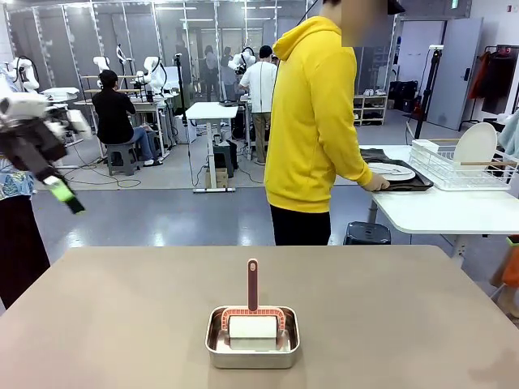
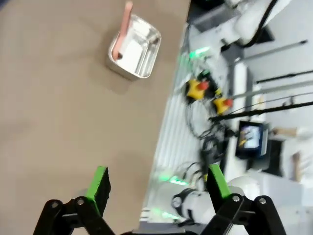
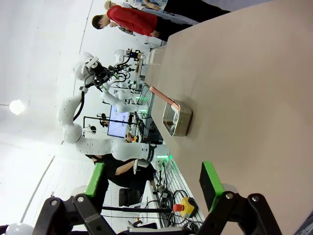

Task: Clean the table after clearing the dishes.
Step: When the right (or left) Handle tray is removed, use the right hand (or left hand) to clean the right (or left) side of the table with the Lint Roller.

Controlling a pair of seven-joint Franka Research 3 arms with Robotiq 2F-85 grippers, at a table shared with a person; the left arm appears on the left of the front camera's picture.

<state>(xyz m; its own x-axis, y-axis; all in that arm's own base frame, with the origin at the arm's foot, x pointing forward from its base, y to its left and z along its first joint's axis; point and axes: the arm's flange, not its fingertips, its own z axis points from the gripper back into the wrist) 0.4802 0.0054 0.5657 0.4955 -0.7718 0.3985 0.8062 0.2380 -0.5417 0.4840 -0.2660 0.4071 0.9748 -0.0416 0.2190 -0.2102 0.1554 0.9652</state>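
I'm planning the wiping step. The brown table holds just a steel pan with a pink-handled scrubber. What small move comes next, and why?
Probably lower the open, empty left gripper toward the upright pink handle of the white scrubber standing in the rectangular steel pan. The matte taupe-brown table carries nothing else, so wiping can likely start once that tool is held.

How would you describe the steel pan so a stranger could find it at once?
Find the wide brown table. Near the robot's edge, about midway across, sits a small rectangular steel pan. It holds a white pad with a reddish handle sticking out.
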